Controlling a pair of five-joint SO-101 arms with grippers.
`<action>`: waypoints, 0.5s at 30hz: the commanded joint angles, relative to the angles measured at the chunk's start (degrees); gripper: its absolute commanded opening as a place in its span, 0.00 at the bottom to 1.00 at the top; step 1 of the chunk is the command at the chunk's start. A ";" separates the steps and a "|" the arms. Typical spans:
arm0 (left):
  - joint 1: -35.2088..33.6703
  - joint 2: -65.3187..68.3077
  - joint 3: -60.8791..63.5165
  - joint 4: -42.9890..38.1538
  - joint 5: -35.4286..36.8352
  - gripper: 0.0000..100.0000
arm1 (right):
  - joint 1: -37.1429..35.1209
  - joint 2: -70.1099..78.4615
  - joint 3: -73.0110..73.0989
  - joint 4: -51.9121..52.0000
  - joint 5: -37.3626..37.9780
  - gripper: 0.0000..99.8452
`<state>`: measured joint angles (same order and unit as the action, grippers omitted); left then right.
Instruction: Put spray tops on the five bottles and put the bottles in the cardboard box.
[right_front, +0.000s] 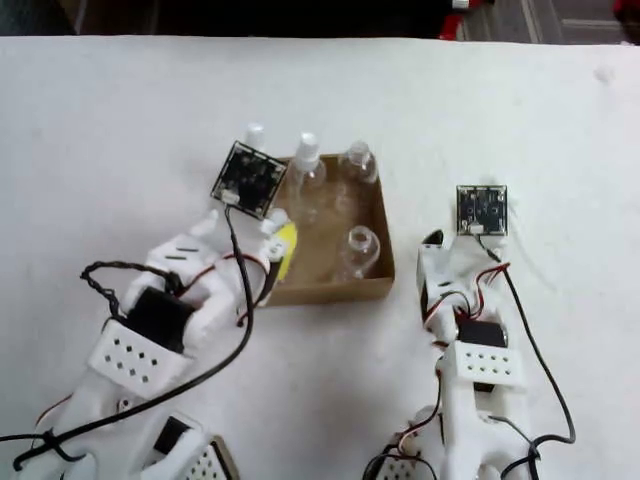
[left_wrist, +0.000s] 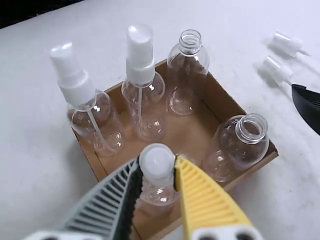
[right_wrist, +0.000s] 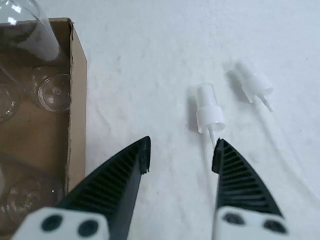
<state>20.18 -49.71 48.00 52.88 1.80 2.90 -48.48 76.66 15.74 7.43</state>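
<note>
**Mia:** What is the left gripper doing?

**Ben:** Its grey and yellow fingers are squeezed tight on a white spray top. That top sits on a bottle in the corner of the cardboard box nearest the left arm.

**Mia:** Is the top on all the way?

**Ben:** I cannot tell. I think the job now is to push it straight down, so it sits flat on the neck. Push gently and not sideways. The bottle looks light and could tip into the others.

**Mia:** What about the other bottles?

**Ben:** They all stand in the box. The two topped bottles are at the back. The two open bottles are on the side by the right arm and need tops.

**Mia:** And the right gripper?

**Ben:** Its black fingers are wide apart and hold nothing. It is low over the table, just beside the box. Two loose spray tops lie just past its fingertips. The nearer one points its thin tube at the gripper. I would grab it by the fat white part, because the tube looks bendy.
</note>
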 joint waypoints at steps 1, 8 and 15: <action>-0.04 -0.22 0.09 -0.26 -0.97 0.06 | -0.31 -0.40 -2.37 0.04 0.70 0.18; -2.15 -0.31 0.18 -0.18 -3.69 0.06 | -0.31 -0.31 -2.37 0.04 0.70 0.18; -2.24 -0.31 0.26 -0.09 -2.02 0.23 | -0.31 -0.22 -2.37 0.04 0.70 0.18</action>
<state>18.59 -48.66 48.35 52.97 -1.36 2.90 -48.48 76.66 15.74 7.43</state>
